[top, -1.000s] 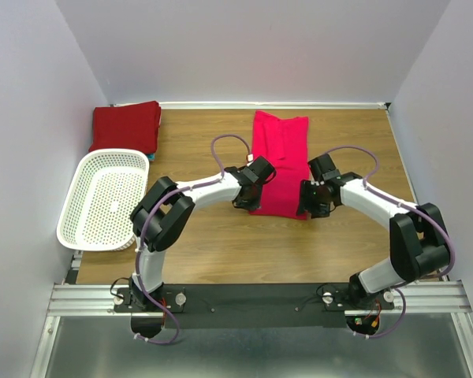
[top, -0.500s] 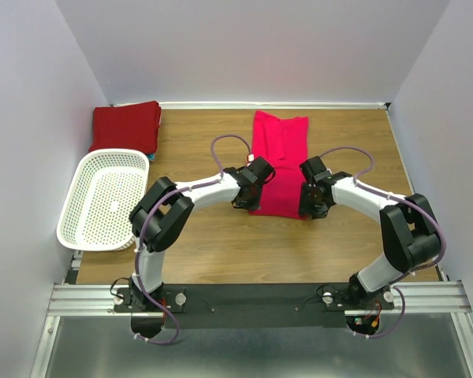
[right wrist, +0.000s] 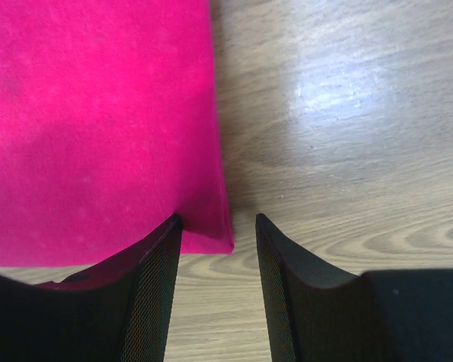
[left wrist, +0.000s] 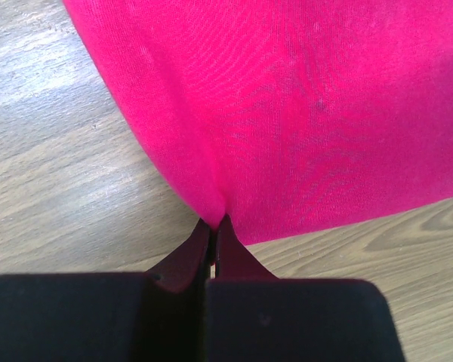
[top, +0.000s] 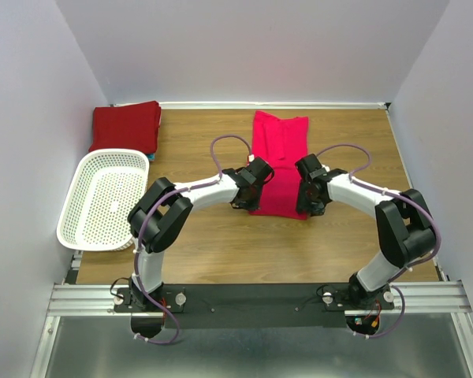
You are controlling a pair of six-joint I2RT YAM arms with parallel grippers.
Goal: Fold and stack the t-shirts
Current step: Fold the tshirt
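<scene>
Left hand [left wrist: 211,228] clenched on near hem of crimson-pink t-shirt [left wrist: 287,113]. Right hand [right wrist: 217,222] parted astride its right corner, wood table [right wrist: 347,113] alongside.

We're counting three t-shirts here: one pink shirt [top: 280,150], one dark red shirt [top: 126,126] and one teal shirt [top: 150,155] (only a sliver peeks out under the red one). Also one white basket [top: 114,153], two hands, left hand [left wrist: 214,230] and right hand [right wrist: 217,222], and one tabletop [top: 197,244].

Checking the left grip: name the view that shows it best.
Left wrist: the left gripper is shut on the pink shirt's edge, fabric puckering. Top view: pinch too small to see; right wrist shows only the shirt's other corner.
</scene>
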